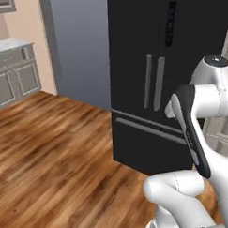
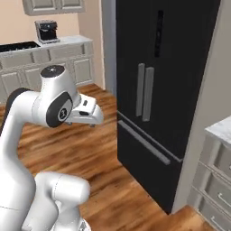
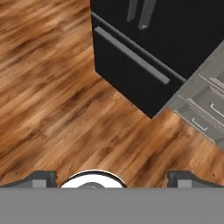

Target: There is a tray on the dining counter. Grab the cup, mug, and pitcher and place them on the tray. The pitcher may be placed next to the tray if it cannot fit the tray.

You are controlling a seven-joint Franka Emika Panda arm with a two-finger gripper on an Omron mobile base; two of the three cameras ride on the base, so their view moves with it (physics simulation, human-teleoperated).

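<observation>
While the gripper (image 3: 112, 177) stands wide and empty over the wooden floor (image 3: 52, 109) near the black fridge (image 3: 144, 57), I cannot tell which way the cup, mug or pitcher lies.

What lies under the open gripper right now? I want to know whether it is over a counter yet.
Below the gripper, jaws wide apart and empty, is wooden floor, with the black fridge and grey drawers ahead. The floor directly beneath the hand is visible.

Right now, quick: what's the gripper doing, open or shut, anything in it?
Gripper: open, its dark fingertips spread wide, nothing between them; it hangs over the brown wooden plank floor in front of the tall black refrigerator.
</observation>
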